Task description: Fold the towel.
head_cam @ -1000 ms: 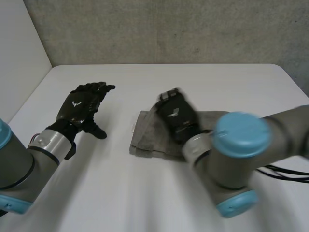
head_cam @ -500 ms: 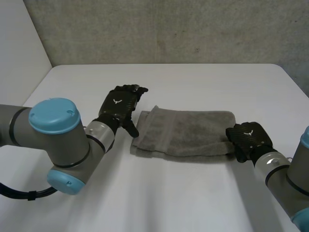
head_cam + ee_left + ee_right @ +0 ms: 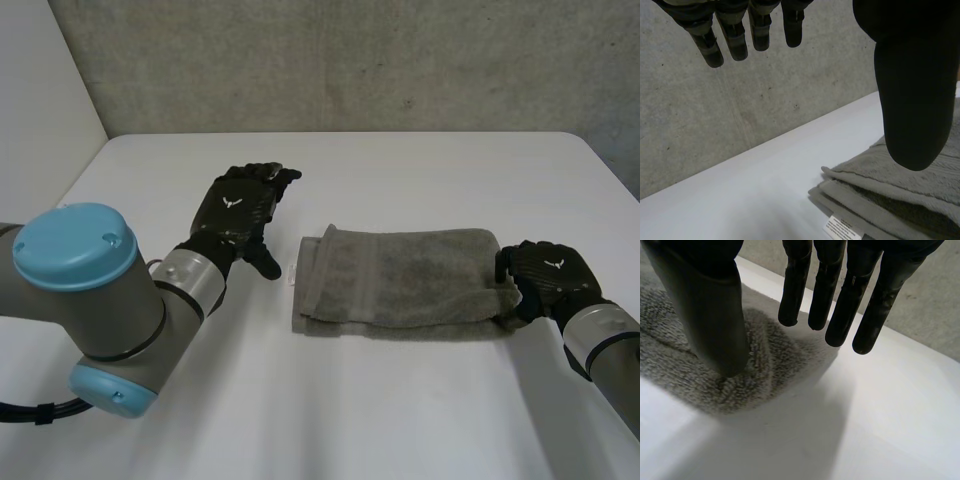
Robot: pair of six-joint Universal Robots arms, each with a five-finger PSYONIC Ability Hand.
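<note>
Towel [image 3: 400, 280] lies folded on the table [image 3: 400, 170]. We note left hand [image 3: 235, 205] beside its tagged end, fingers straight; right hand [image 3: 545, 272] at the opposite end, fingers straight, thumb touching it.

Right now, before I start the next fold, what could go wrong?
1. The right robot hand is open at the towel's end, thumb alone on the cloth: lifting now may leave it behind.
2. The left robot hand hovers open, apart from the other end, where layers lie uneven: it may catch only the top one.
</note>
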